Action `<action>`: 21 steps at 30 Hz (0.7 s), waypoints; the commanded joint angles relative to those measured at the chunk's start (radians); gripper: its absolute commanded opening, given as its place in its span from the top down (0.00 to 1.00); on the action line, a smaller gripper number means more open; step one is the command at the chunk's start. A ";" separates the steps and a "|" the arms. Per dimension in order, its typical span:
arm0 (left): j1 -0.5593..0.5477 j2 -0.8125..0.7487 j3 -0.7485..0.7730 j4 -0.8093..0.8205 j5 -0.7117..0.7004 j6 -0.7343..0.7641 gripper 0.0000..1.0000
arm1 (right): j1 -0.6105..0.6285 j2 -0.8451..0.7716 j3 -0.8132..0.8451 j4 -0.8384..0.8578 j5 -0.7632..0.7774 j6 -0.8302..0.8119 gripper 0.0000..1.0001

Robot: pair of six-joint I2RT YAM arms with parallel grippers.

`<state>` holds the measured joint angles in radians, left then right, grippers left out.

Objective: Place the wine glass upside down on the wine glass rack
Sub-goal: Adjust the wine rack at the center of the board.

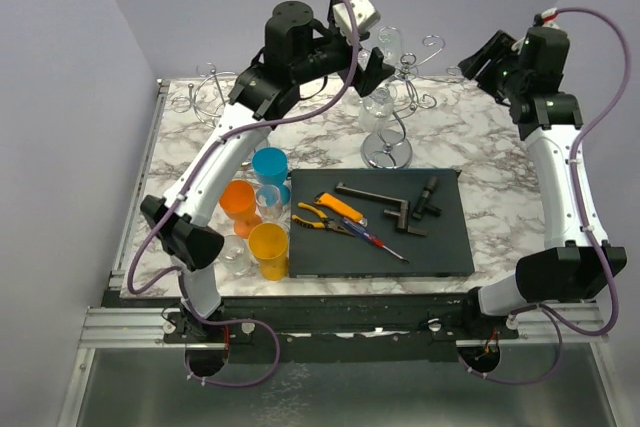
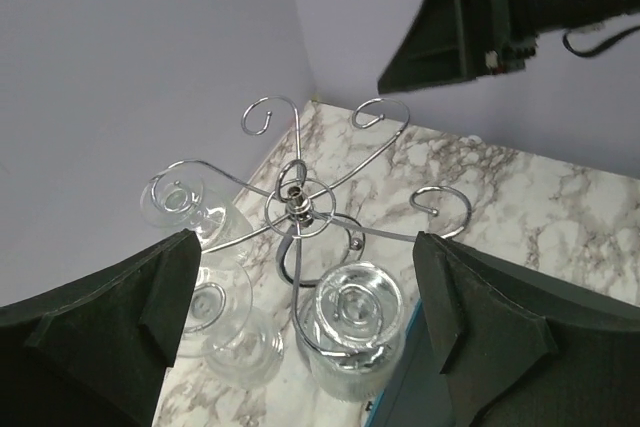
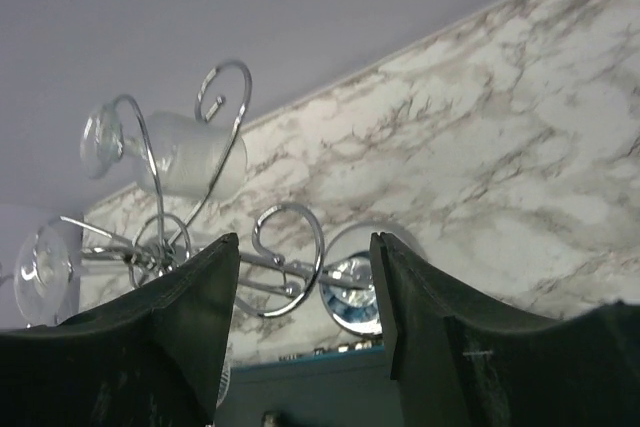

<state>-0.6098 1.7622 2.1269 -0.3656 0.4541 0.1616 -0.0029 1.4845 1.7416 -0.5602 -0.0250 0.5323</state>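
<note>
Far left, back corner of the marble tabletop (image 1: 500, 162): a second wire rack (image 1: 205, 92). Nearer the front, clustered close together: blue cup (image 1: 270, 164), orange cup (image 1: 238, 199), yellow cup (image 1: 268, 245). Just beside them, a black mat (image 1: 450, 242) carrying pliers (image 1: 330, 211), a screwdriver (image 1: 383, 243) and some dark metal tools. Behind the mat, standing upright: the wine glass rack (image 1: 388, 155). Hung from one of its curled arms, foot up and bowl down: the wine glass (image 2: 350, 319), straight below the left end effector (image 2: 310, 282) in the left wrist view. Fingers there spread wide, pinching nothing, clear of the glass. Two more glasses (image 2: 188, 205) upside down on neighbouring arms. Farther right, raised over the back of the tabletop: the right end effector (image 3: 300, 287), fingers apart with only air between, facing the rack from the side, not touching it.
</note>
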 commanded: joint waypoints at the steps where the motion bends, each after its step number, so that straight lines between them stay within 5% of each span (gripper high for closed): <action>1: -0.013 0.120 0.116 -0.035 -0.082 0.027 0.07 | 0.009 -0.071 -0.134 0.056 -0.141 0.011 0.41; 21: -0.075 0.352 0.323 -0.049 -0.157 0.121 0.38 | -0.032 -0.104 -0.238 0.109 -0.153 -0.014 0.75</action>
<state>-0.6727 2.0892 2.4123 -0.4114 0.3443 0.2558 -0.0280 1.3975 1.5341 -0.4717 -0.1562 0.5304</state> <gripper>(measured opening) 0.625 0.273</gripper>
